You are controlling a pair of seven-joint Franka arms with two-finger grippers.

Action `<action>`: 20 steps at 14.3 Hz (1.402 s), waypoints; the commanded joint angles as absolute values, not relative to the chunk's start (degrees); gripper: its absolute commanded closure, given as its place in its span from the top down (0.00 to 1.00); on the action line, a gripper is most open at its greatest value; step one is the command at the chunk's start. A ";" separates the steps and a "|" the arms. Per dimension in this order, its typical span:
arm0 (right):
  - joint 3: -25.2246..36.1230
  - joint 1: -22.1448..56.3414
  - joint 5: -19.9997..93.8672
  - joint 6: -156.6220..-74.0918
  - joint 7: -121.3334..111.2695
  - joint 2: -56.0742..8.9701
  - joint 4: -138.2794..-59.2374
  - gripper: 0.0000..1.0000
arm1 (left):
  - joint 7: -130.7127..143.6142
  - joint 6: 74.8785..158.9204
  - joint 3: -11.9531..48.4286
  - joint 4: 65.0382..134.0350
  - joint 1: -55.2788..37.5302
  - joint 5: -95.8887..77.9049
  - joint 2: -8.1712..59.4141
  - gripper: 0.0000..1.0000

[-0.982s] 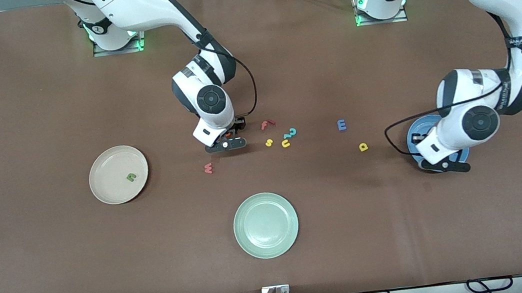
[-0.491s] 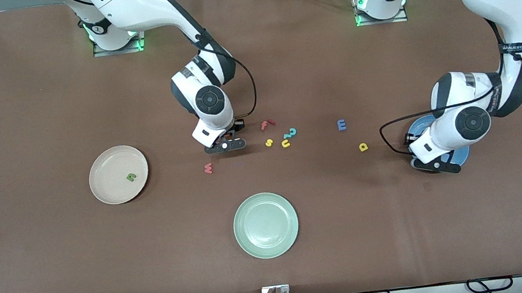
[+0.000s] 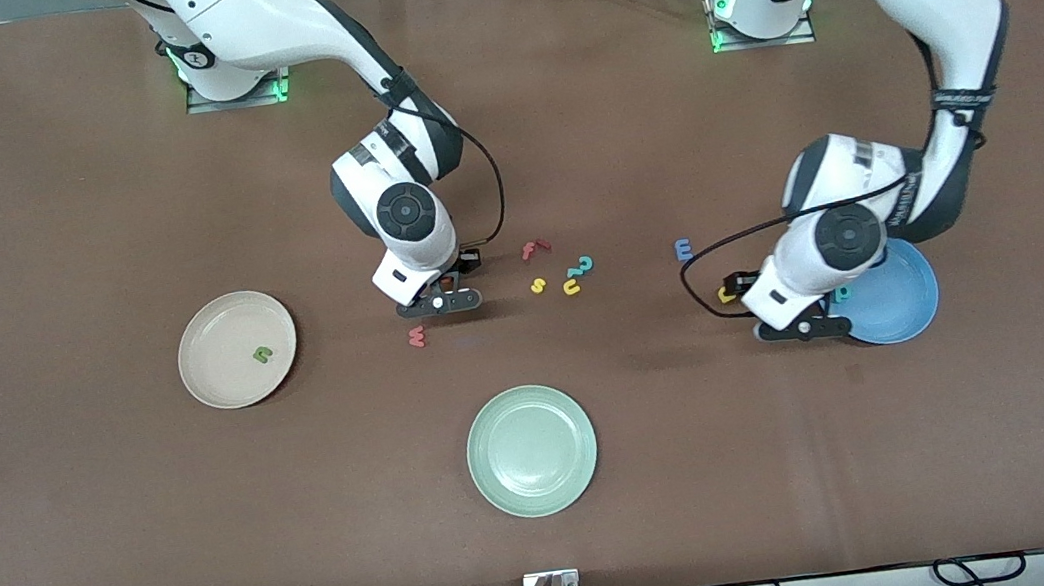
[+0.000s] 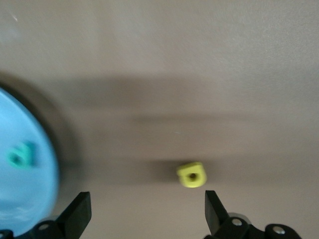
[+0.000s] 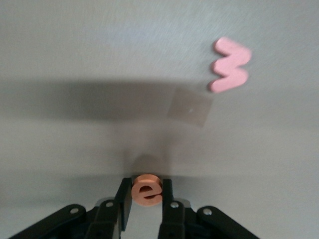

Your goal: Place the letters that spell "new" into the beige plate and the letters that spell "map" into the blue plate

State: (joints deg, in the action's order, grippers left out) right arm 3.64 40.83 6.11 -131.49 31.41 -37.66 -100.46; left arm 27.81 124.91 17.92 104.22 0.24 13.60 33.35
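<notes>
A: What do you have at the left of the front view?

B: Your beige plate (image 3: 236,349) sits left of centre with the green n (image 3: 262,353) in it. Mid-frame, your right claw (image 3: 439,303) is pinching the orange e (image 5: 147,190), just above the pink w (image 3: 416,336) lying on the desk (image 3: 65,192).

A: So next?

B: I judge you carry the e to the beige plate, then come back for the w.

A: And at the right?

B: The teal p (image 4: 22,154) lies in the blue plate (image 3: 897,294). Your left claw (image 4: 145,216) is spread wide over the yellow a (image 4: 192,175); the blue m (image 3: 683,250) waits up-left of it. You'll likely need to lower and close on the a.
</notes>
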 commanded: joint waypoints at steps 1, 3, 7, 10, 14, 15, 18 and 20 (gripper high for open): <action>3.43 35.71 6.59 -127.02 29.62 -33.32 -100.55 0.17 | 33.49 129.97 18.10 105.63 0.88 14.06 35.77 1.00; 3.51 31.40 6.07 -123.85 28.49 -31.21 -100.55 0.17 | 33.83 131.66 18.11 106.96 0.79 14.06 35.95 0.88; 4.31 18.22 5.80 -116.90 12.51 -29.36 -101.42 0.17 | 34.01 132.10 18.11 106.96 0.52 14.06 36.82 0.53; 4.39 14.68 5.80 -115.40 10.46 -28.57 -102.39 0.17 | 34.01 132.28 18.11 106.96 0.27 14.06 37.00 0.40; 6.41 13.01 5.10 -116.10 8.80 -29.53 -103.10 0.17 | 33.05 131.23 18.19 106.61 0.35 14.06 36.30 0.05; 7.11 12.05 4.40 -116.63 7.57 -29.79 -103.01 0.17 | 32.87 130.79 18.19 106.52 0.35 14.06 35.86 0.04; 7.21 9.32 3.96 -118.82 3.79 -31.46 -103.01 0.17 | 26.13 122.47 18.02 103.90 1.23 14.06 32.62 0.04; 7.21 8.79 3.96 -119.70 3.25 -32.34 -103.01 0.18 | 19.02 117.09 18.02 102.22 4.03 14.06 30.68 0.04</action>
State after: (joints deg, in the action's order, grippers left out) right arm 7.73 9.33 4.55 -118.47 4.32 -31.78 -102.53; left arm 25.92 122.42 17.93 103.25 1.31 13.61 34.09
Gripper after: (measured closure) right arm 0.718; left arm 0.727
